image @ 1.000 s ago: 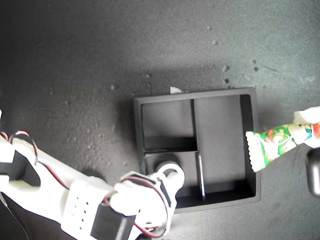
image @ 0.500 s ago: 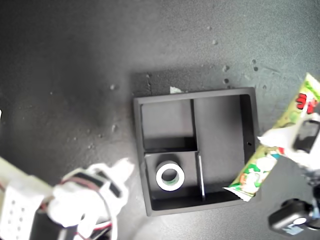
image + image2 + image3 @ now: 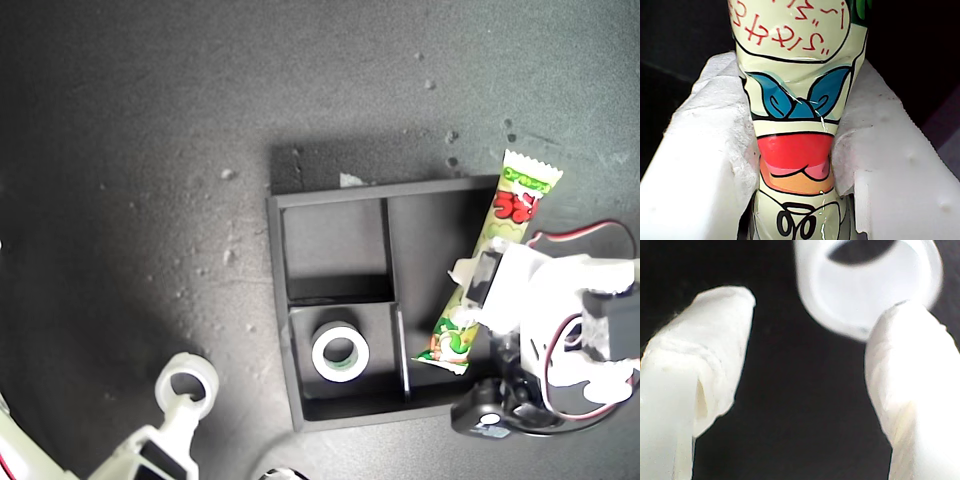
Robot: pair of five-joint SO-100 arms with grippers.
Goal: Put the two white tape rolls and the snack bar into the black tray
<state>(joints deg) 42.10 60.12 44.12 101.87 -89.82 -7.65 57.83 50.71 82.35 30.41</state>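
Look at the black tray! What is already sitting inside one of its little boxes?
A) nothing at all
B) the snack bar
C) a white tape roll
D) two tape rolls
C: one white tape roll lies flat in a small compartment of the black tray, while the snack bar is clamped in my first gripper and slants across the tray's wall.

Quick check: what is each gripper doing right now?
My first gripper: shut on the snack bar, over the tray.
My second gripper: open, holding nothing; a tape roll lies just beyond it.
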